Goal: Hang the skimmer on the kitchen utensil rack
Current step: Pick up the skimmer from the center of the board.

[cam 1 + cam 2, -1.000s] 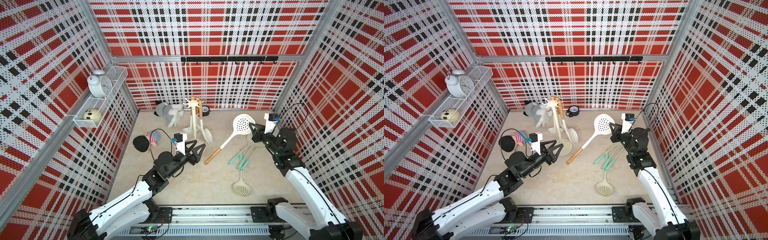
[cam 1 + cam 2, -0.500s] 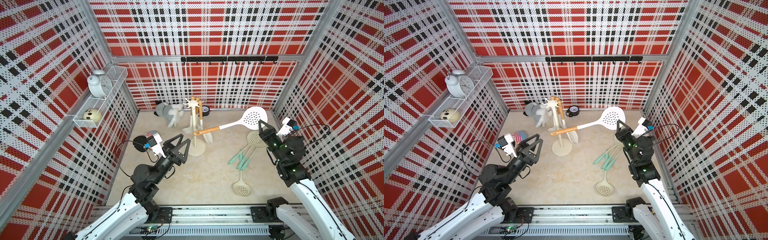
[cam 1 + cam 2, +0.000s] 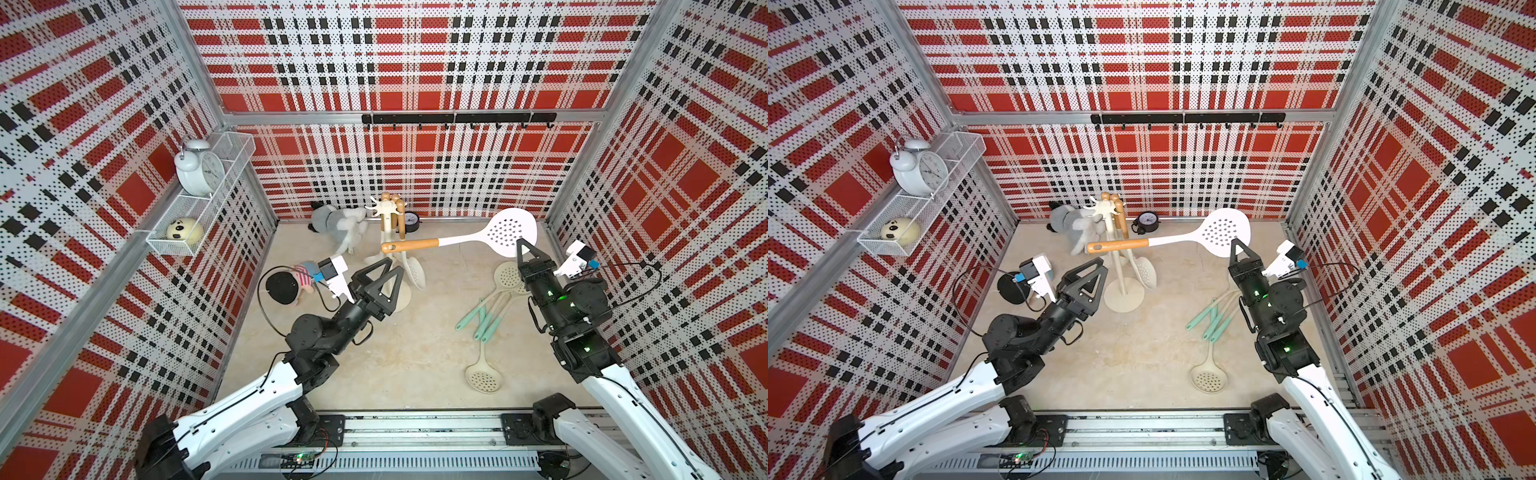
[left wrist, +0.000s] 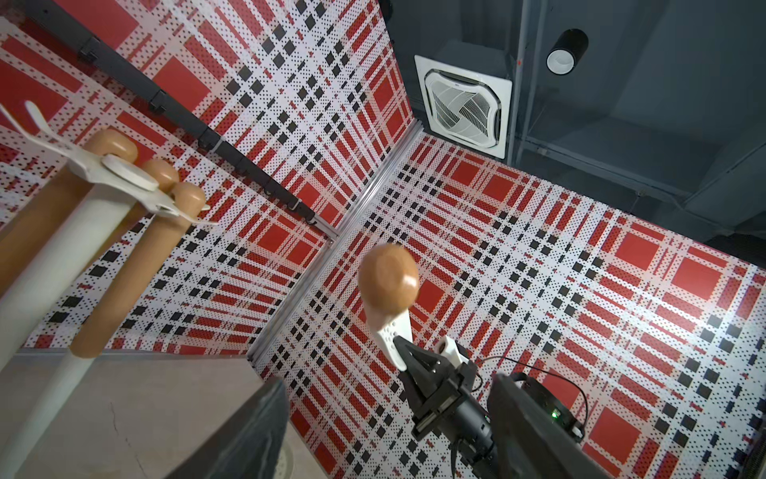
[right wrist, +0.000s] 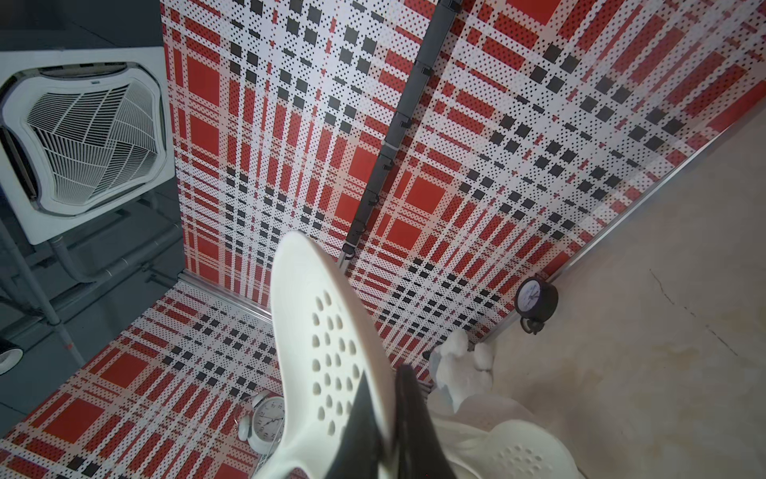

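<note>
Right wrist view looks along the right gripper (image 5: 385, 375), whose two black fingers are pinched tight on the rim of the skimmer (image 5: 327, 352), at its white perforated head. In both top views the same grip shows. The right gripper (image 3: 524, 250) has the skimmer (image 3: 457, 240) lifted clear of the floor and lying roughly level. The head is toward the right wall and the orange-brown handle reaches toward the kitchen utensil rack (image 3: 385, 226).

Seen from above, the handle's holed end crosses the rack's slim pole below the star-shaped crown. Whether the two touch cannot be told from there. In the left wrist view the handle end appears end-on, with bare plaid wall between it and the rack (image 4: 62, 249). The skimmer is therefore not on any prong.

The left gripper (image 3: 395, 264) is raised high, up by the rack's crown and level with the handle end. Its jaws are spread wide and nothing is between them.

Three hanging utensils (image 4: 136, 249) with brown handles are already on the crown, and one ends in a white slotted head near the base. On the floor by the right arm lie some mint-handled utensils (image 3: 482, 316) and a cream slotted spoon (image 3: 484, 376). A grey plush toy (image 3: 336, 220) and a small black clock (image 3: 411, 222) rest against the back wall behind the rack.
</note>
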Robot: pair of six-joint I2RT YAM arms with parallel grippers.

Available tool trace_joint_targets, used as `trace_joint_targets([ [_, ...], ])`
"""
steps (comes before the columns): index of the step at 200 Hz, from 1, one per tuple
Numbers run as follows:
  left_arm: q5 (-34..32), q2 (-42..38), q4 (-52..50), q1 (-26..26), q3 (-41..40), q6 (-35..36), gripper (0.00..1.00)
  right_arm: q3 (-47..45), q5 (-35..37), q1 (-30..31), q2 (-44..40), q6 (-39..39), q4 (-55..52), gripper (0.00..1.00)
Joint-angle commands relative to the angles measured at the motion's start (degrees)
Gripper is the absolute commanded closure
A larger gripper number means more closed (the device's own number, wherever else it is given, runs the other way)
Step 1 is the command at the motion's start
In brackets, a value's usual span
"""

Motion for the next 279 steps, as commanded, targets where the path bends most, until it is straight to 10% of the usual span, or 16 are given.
trace_joint_targets([
  [1,1.27,0.51,4.53,0.89,3.69,-0.59,0.23,-0.64,-0.67,0.53,-1.7,0.78,3.74,1.0],
  [63,2.94,2.98,5.08,2.24,5.84,-1.64,0.58,-2.88,-1.25,1.09,-2.78,0.68,4.66,1.0],
  [143,3.71,5.66,6.46,2.11,4.83,-3.73,0.59,-5.02,-1.78,1.72,-2.18,1.57,8.75,1.0],
  [205,3.8,5.71,7.57,2.46,3.89,-4.58,1.0,-6.17,-0.99,2.17,-2.6,-3.23,9.33,1.0],
  [236,5.19,2.78,-2.67,6.56,6.26,-4.38,1.0,-5.36,0.81,2.12,-4.72,-20.08,3.24,0.14],
  [279,9.79,1.28,-34.57,13.69,17.87,3.61,1.0,1.11,-2.62,2.16,-5.39,-56.4,-9.55,0.03],
])
